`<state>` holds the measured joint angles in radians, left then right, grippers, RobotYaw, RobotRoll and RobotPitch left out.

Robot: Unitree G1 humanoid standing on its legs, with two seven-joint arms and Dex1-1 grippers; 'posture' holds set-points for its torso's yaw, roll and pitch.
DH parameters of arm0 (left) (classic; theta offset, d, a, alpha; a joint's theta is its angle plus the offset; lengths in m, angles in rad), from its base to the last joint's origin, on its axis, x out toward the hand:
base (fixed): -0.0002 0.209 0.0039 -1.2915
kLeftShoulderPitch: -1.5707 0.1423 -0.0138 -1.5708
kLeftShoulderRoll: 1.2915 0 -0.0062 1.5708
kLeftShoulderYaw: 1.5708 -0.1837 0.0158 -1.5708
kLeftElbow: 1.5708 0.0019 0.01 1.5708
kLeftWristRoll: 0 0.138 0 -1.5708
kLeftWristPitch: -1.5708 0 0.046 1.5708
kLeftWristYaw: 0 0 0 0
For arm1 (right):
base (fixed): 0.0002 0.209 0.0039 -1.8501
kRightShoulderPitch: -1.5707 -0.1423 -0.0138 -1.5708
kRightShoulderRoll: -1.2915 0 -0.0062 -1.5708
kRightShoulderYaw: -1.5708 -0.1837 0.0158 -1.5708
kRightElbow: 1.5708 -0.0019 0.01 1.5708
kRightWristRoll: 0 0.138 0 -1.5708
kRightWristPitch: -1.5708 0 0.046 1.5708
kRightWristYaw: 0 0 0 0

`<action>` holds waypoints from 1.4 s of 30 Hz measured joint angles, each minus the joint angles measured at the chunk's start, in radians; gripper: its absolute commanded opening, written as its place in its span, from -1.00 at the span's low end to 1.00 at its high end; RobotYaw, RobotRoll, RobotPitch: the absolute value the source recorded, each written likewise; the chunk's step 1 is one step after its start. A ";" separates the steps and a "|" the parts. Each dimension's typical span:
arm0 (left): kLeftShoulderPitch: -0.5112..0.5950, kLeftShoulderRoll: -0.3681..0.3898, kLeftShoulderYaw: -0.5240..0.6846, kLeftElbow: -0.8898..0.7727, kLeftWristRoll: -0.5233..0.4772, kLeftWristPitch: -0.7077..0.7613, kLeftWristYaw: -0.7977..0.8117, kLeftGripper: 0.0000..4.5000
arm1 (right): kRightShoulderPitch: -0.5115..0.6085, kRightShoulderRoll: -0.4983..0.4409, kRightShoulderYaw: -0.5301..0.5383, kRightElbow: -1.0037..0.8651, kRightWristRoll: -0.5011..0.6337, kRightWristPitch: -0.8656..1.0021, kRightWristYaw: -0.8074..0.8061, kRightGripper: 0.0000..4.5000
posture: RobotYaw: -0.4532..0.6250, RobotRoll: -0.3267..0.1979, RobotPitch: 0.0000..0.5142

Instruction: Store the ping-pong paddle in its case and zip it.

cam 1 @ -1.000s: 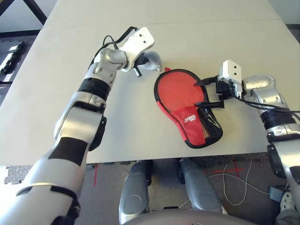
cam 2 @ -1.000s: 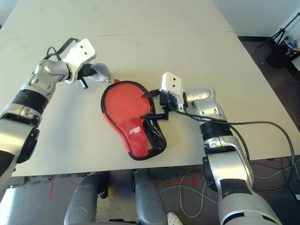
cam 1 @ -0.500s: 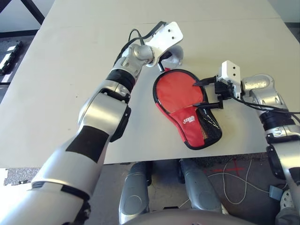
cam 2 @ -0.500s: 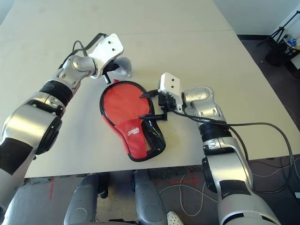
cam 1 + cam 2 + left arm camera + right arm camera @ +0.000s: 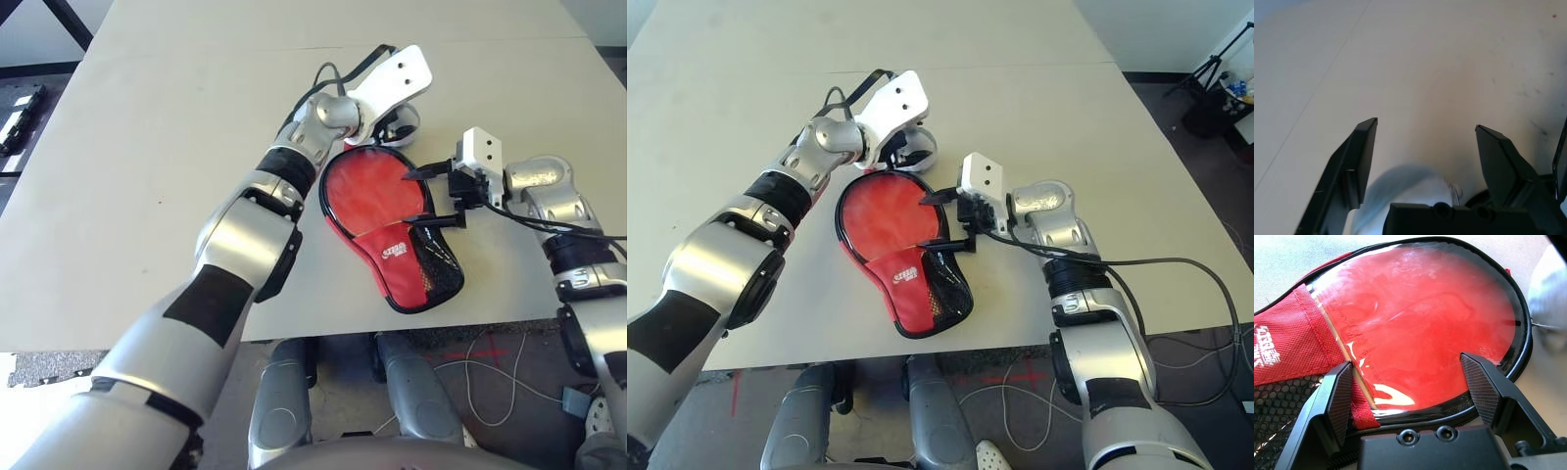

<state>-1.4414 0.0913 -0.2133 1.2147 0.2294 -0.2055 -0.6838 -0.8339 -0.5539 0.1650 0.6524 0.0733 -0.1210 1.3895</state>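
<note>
A pale beige table [image 5: 147,147] fills the view, grey floor [image 5: 1215,147] and loose cables [image 5: 1205,323] beyond.

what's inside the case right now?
The case lies closed at its round end, with the ping-pong paddle inside: its glossy red face shows. The handle is hidden under the red fabric and mesh pocket, so how far in it sits can't be seen.

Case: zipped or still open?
Zipped. The case's clear front lies over the ping-pong paddle face inside; the black rim around it lies closed.
</note>
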 measured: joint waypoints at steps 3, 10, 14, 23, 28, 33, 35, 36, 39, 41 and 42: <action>0.000 0.015 0.002 -0.006 -0.003 0.000 -0.019 0.99 | 0.000 0.000 0.000 0.002 0.000 0.000 -0.001 1.00 | -0.24 0.25 0.13; 0.001 0.091 0.018 -0.062 -0.024 0.004 -0.062 0.99 | 0.000 0.004 0.000 0.004 0.000 -0.002 -0.005 1.00 | -0.22 0.25 0.12; 0.022 0.165 0.034 -0.133 -0.041 0.028 -0.118 0.99 | 0.000 0.005 0.000 0.003 0.000 -0.004 -0.005 1.00 | -0.21 0.25 0.11; 0.342 0.368 0.084 -0.602 -0.145 0.238 -0.284 0.99 | 0.003 0.006 -0.002 0.004 0.000 -0.008 -0.007 1.00 | -0.17 0.25 0.07; 0.552 0.425 0.110 -0.883 -0.249 0.391 -0.358 0.99 | 0.003 0.013 -0.001 0.009 0.000 -0.010 -0.012 1.00 | -0.15 0.25 0.05; 0.687 0.462 0.119 -1.023 -0.298 0.502 -0.363 0.99 | -0.002 0.013 -0.001 0.027 -0.001 -0.015 -0.015 1.00 | -0.13 0.25 0.04; 0.719 0.463 0.120 -1.074 -0.316 0.526 -0.360 0.99 | -0.004 0.014 0.000 0.034 -0.001 -0.019 -0.017 1.00 | -0.13 0.25 0.04; 0.731 0.463 0.118 -1.090 -0.323 0.535 -0.360 0.99 | -0.004 0.015 0.000 0.037 -0.001 -0.020 -0.018 1.00 | -0.13 0.25 0.04; 0.750 0.463 0.114 -1.120 -0.344 0.564 -0.359 0.99 | -0.008 0.016 0.002 0.044 -0.002 -0.021 -0.018 1.00 | -0.14 0.25 0.06; 0.757 0.459 0.109 -1.136 -0.355 0.585 -0.359 0.99 | -0.009 0.016 0.003 0.046 -0.002 -0.021 -0.017 1.00 | -0.15 0.25 0.06; 0.761 0.455 0.106 -1.143 -0.361 0.597 -0.359 0.99 | -0.010 0.016 0.003 0.046 -0.002 -0.021 -0.016 1.00 | -0.15 0.25 0.06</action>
<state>-0.6805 0.5460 -0.1075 0.0719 -0.1321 0.3915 -1.0427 -0.8436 -0.5378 0.1683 0.6989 0.0716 -0.1424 1.3734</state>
